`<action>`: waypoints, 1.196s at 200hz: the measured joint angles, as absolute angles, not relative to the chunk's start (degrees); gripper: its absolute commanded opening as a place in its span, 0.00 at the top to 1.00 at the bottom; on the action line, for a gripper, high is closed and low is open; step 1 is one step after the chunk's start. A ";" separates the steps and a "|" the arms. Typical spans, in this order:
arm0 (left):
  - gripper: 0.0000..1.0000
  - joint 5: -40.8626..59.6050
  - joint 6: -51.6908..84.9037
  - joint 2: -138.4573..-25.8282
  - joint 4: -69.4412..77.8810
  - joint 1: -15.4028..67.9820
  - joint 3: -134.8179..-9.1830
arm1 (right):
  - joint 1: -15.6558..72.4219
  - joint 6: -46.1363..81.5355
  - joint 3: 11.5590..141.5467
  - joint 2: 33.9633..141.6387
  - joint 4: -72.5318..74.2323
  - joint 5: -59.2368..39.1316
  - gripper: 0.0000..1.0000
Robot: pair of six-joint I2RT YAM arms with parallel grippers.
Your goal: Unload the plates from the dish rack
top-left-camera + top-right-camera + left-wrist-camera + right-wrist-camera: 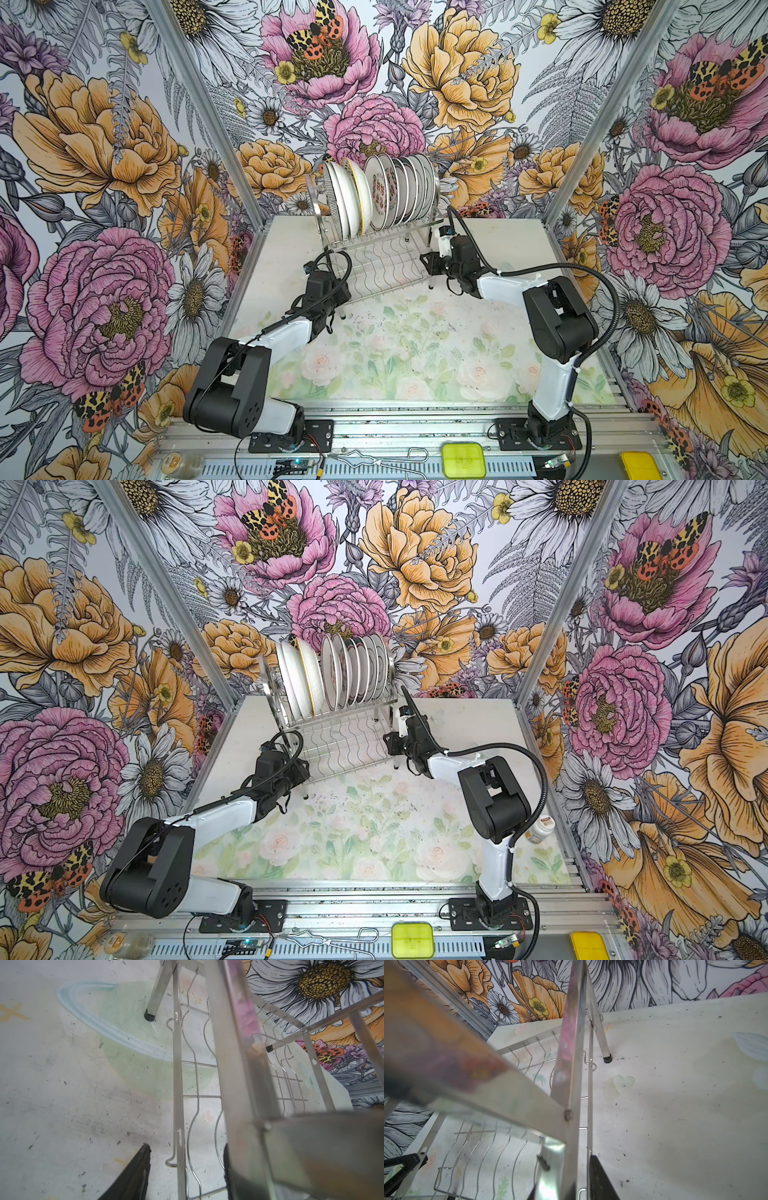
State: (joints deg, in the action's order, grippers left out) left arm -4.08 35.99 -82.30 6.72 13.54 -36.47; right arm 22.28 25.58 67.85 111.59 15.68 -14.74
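Observation:
Several white plates (pixel 382 195) (pixel 336 675) stand on edge in the upper tier of the steel dish rack (pixel 374 266) (pixel 340 746) at the back of the table; the lower tier holds nothing. My left gripper (pixel 345 291) (pixel 305 771) is at the rack's front left corner. In the left wrist view it (pixel 187 1167) is open, astride the lower side rail (pixel 178 1084). My right gripper (pixel 426 264) (pixel 388 744) is at the rack's right side. In the right wrist view it (pixel 566 1184) is shut on the rack's upright post (pixel 571 1084).
The floral mat (pixel 395 353) covers the table in front of the rack. A white bottle (pixel 540 829) stands by the right arm. On the front rail lie a lime box (pixel 463 459), wire tongs (pixel 382 459) and a small jar (pixel 178 463). Aluminium posts flank the table.

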 measured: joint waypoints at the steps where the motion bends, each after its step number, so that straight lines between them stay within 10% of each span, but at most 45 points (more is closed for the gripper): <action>1: 0.44 -3.99 35.90 -82.48 6.70 13.39 -36.60 | 22.31 25.65 67.99 111.77 15.86 -14.74 0.85; 239: 0.46 2.59 32.58 -87.83 7.77 4.67 -39.44 | 23.90 30.00 81.23 122.34 19.16 -17.89 0.87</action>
State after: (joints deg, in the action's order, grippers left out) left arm 2.59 32.58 -87.83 7.77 4.67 -39.44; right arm 23.90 30.00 81.23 122.34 19.16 -17.89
